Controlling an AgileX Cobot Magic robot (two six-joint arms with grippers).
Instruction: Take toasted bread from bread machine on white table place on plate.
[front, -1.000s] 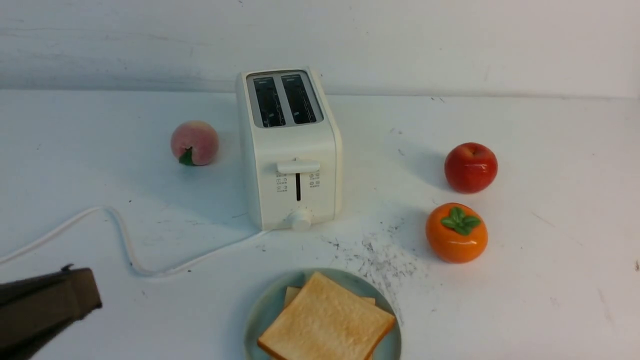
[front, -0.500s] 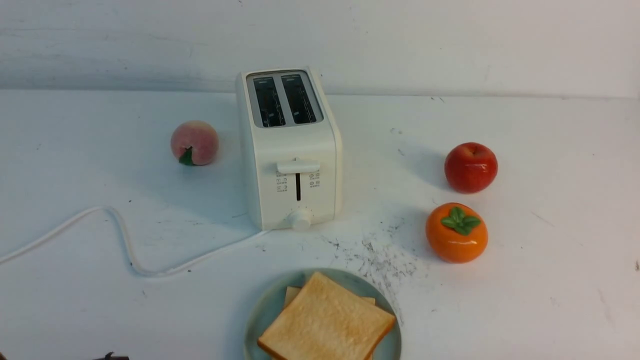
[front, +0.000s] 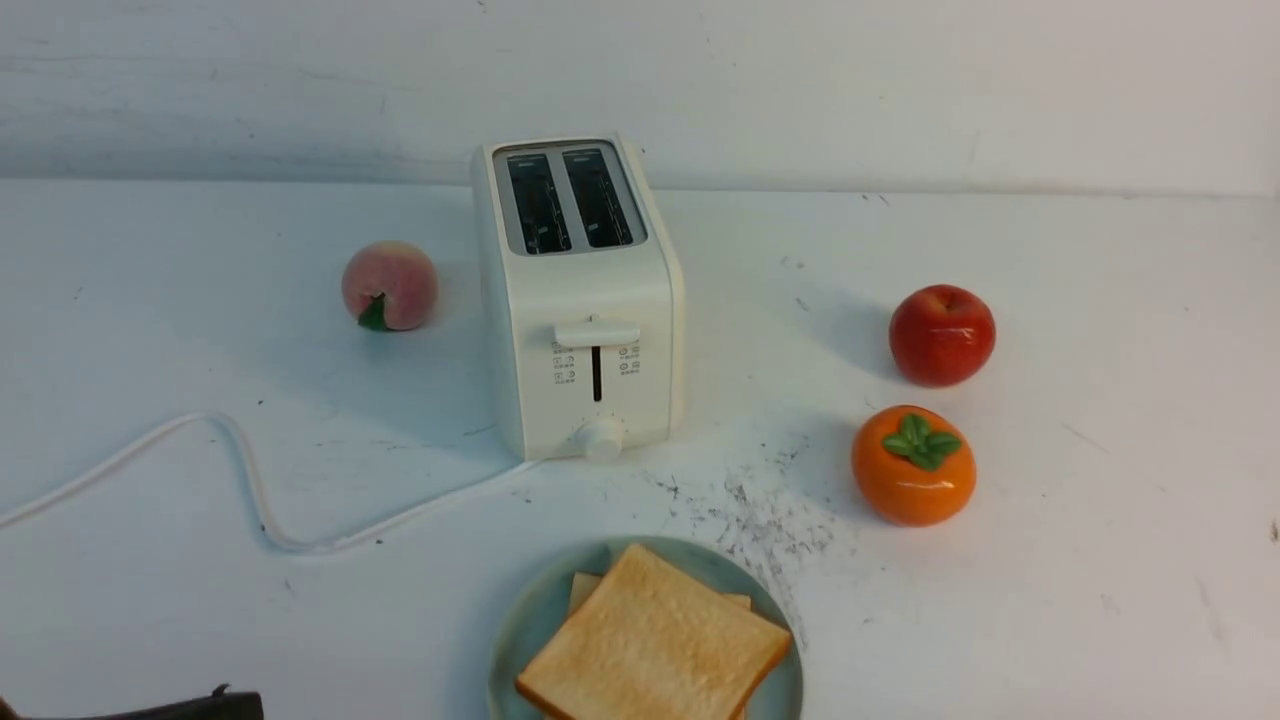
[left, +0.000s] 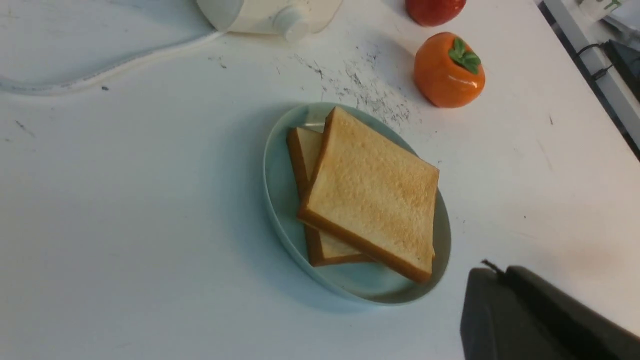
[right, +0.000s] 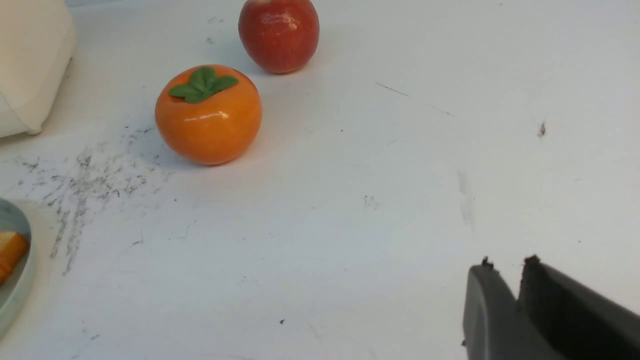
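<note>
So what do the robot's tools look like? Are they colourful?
Not colourful. The left tool is a dark grey-black, blocky wedge with flat matte sides and a tiny ragged nub at its tip. The right tool looks the same: two flat dark fingers with rough little points on top. No cables, stickers or markings show on either, and the arms behind them are out of view.

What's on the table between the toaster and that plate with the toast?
Only bare white table with dark speckled scuffs between the toaster and the plate; its cord trails off left. The front view shows this.
</note>
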